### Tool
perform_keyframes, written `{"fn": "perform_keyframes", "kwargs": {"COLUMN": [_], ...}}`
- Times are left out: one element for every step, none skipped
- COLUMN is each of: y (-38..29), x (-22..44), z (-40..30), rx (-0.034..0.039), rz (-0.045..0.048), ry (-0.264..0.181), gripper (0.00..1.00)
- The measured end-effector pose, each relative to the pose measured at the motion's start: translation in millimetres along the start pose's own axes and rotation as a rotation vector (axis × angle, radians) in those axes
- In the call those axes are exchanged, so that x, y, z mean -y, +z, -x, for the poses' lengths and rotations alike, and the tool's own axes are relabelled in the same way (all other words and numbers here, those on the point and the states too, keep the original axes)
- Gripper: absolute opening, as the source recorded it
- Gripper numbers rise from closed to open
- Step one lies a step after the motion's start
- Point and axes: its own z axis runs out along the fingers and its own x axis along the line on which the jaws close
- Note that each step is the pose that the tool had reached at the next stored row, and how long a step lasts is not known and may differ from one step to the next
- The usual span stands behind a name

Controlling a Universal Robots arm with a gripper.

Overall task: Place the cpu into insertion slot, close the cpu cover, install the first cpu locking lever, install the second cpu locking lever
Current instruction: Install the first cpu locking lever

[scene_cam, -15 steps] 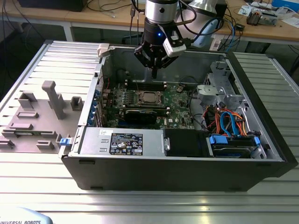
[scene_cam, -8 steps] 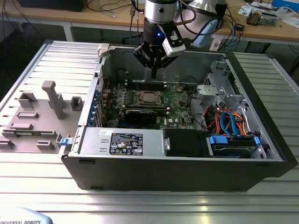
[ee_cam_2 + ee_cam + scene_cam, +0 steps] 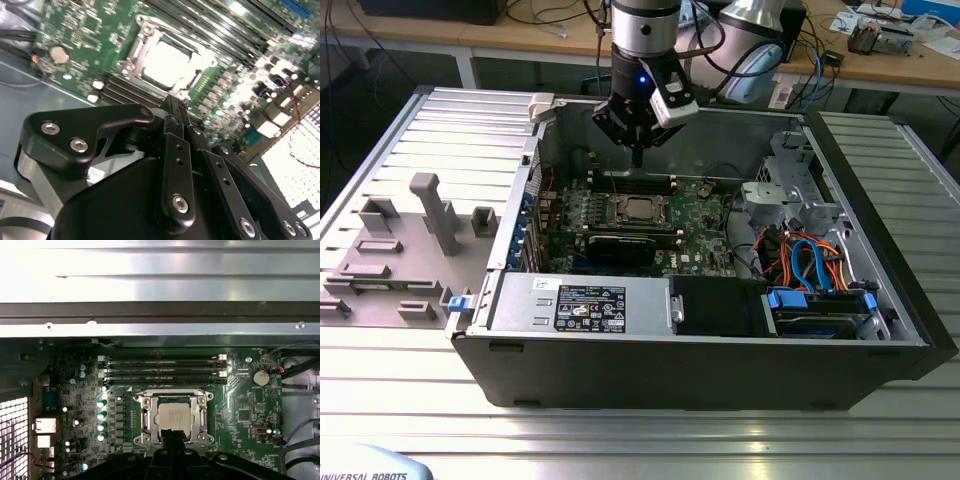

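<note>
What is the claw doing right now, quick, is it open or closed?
Claw: closed, with nothing seen in it, hovering near the cpu.

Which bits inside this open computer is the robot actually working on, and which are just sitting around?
In the job: flat silver square chip, thin silver metal frame around it, black claw hovering nearby.
Just there: long black memory slots, round silver coin battery, blue and orange cables, grey labelled box.
</note>
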Motion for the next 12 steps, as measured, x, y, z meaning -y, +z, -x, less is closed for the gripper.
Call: {"fn": "perform_keyframes", "kwargs": {"y": [0.9,1.4,2.3,2.5,2.7,2.6,2.6,2.6,2.6,2.6,2.6,2.6], "x": [0.1,0.2,0.3,0.3,0.3,0.3,0.3,0.3,0.3,0.3,0.3,0.3], "z": [-6.1,-10.0,-16.3,-17.5,-18.0,-18.0,-18.1,-18.5,-18.9,-19.1,-19.2,-19.5], "rx": [0.0022,0.0035,0.0051,0.0055,0.0056,0.0056,0.0056,0.0056,0.0056,0.0056,0.0057,0.0056], "rz": [0.0001,0.0001,0.0009,0.0012,0.0013,0.0012,0.0012,0.0012,0.0013,0.0012,0.0012,0.0012], "ry": [0.000,0.000,0.000,0.000,0.000,0.000,0.000,0.000,0.000,0.000,0.000,0.000], "gripper": [0.11,0.11,0.11,0.11,0.11,0.11,0.11,0.11,0.11,0.11,0.11,0.11]}}
